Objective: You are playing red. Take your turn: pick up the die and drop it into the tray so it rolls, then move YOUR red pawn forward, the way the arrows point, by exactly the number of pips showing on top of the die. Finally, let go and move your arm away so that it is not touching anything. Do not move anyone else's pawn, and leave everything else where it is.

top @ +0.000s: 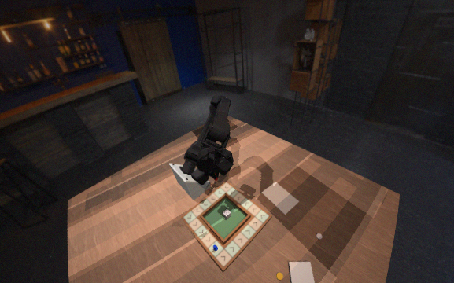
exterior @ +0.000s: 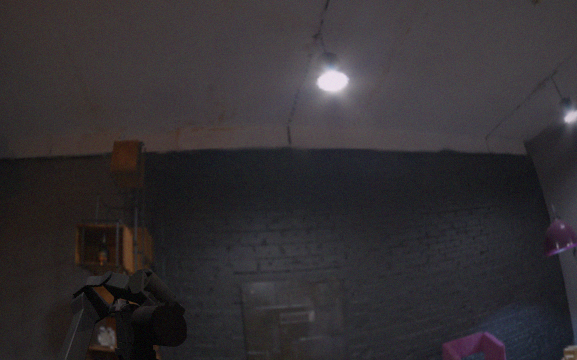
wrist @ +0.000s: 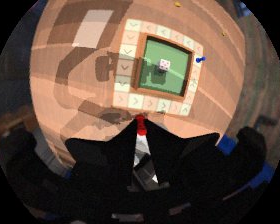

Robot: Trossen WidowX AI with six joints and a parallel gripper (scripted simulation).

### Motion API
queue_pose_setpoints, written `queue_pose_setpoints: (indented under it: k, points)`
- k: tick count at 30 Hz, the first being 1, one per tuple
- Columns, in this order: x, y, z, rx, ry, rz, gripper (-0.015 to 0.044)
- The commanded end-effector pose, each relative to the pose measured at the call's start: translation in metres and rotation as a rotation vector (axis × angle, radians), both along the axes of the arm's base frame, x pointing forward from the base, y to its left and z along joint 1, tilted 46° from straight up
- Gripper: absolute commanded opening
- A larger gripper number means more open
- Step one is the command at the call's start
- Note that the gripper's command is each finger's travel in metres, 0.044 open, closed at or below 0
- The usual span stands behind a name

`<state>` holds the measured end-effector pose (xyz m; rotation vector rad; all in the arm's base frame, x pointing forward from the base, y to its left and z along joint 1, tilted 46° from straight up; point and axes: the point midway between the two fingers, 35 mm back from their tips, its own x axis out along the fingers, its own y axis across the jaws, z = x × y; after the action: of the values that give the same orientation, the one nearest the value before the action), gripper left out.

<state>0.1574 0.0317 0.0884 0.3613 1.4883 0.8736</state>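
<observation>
The square game board (top: pixel 232 248) (wrist: pixel 132 100) lies on the wooden table, with a green felt tray (top: pixel 215 223) (wrist: pixel 176 55) in its middle. The white die (top: pixel 227 213) (wrist: pixel 164 64) rests in the tray; I cannot read its pips. A blue pawn (top: pixel 215 248) (wrist: pixel 200 60) stands on a track square near the board's front corner. My gripper (top: pixel 215 179) (wrist: pixel 140 121) is shut on the red pawn (wrist: pixel 140 121) and holds it raised above the table, just off the board's back corner. In the exterior view, only the arm's upper part (exterior: pixel 133 315) shows.
The arm's grey base block (top: pixel 189 184) stands behind the board. A pale sheet (top: pixel 280 197) (wrist: pixel 91 27) lies to the right. A white card (top: pixel 301 272), a yellow disc (top: pixel 279 276) and a small white ball (top: pixel 319 236) lie near the table's front.
</observation>
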Motion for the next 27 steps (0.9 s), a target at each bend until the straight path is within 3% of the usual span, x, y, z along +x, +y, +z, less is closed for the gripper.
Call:
queue_pose_setpoints:
  k: [1, 27]
  points:
    - [-0.001, -0.009, 0.012, 0.004, -0.005, 0.007, 0.0]
    - [0.046, -0.045, -0.066, -0.001, -0.011, 0.007, 0.0]
